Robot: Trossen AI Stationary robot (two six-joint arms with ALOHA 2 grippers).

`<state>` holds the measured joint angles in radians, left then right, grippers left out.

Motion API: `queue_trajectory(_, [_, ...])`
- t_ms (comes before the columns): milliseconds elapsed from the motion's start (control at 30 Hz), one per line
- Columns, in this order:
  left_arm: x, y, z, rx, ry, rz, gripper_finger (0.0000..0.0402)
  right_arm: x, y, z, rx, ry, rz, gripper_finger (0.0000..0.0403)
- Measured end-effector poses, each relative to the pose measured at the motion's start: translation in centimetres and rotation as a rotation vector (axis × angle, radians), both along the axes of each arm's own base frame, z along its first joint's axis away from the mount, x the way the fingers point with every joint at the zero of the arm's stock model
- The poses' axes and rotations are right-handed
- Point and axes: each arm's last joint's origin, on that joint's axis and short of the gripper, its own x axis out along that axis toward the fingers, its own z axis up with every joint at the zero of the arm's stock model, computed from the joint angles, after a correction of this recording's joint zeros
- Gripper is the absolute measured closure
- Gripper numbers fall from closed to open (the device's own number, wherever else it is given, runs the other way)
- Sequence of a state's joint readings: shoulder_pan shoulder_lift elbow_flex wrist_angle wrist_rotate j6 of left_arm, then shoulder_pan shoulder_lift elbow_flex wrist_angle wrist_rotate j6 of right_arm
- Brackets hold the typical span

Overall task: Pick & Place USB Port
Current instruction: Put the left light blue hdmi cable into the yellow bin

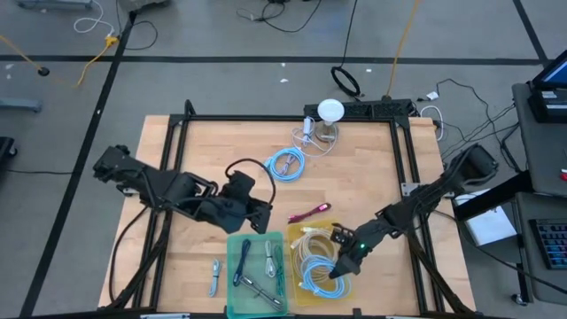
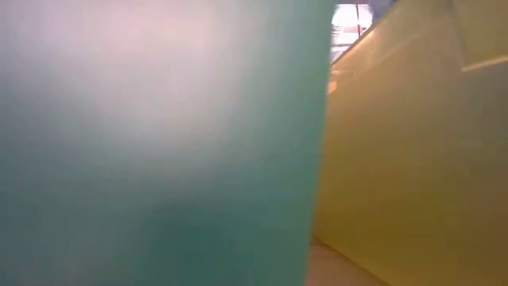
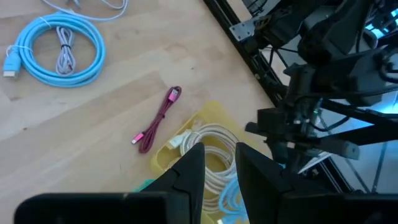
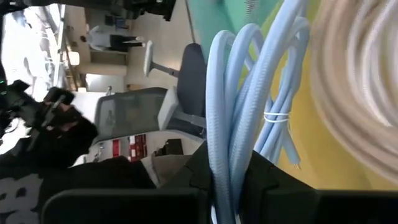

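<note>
My right gripper (image 1: 339, 268) reaches into the yellow bin (image 1: 324, 232) at the table's near edge and is shut on a light blue cable coil (image 1: 315, 276). A white cable coil (image 1: 310, 241) lies in the same bin. My left gripper (image 1: 263, 215) hovers open and empty by the far rim of the green bin (image 1: 232, 266); its fingers (image 3: 186, 177) frame the yellow bin. A pink cable (image 1: 310, 213) lies flat on the wood just beyond the bins, and a second light blue coil (image 1: 285, 164) lies farther back. My right gripper (image 4: 230, 193) pinches several strands of the light blue cable coil (image 4: 231, 143) between its two fingers, coming down at a slant from the table's right side. The strands run along the fingers and out over the yellow bin floor (image 4: 311, 143). Whether the coil is lifted clear, I cannot tell.
The green bin holds dark cables and a grey cable (image 1: 266, 288). A small bundled cable (image 1: 215, 276) lies left of it. A white round object with a cord (image 1: 330, 111) stands at the far edge. A black frame (image 1: 403, 151) borders the table. The low view is blocked by both bins.
</note>
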<state>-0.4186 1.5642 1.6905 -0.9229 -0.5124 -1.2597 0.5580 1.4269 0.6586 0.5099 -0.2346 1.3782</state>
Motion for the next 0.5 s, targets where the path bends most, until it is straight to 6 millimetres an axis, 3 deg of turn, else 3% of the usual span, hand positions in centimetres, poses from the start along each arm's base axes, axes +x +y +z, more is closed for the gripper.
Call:
queue_trajectory(333, [-0.2,-0.4,0.0,-0.004,-0.009,0.006,0.0309,0.1,0.0,-1.8,-0.088,0.069,0.003,0.0377])
queue_trajectory(500, [-0.2,-0.4,0.0,-0.005,-0.01,0.006,0.0309,0.1,-0.3,-1.9,-0.128,0.071,-0.03,0.0344])
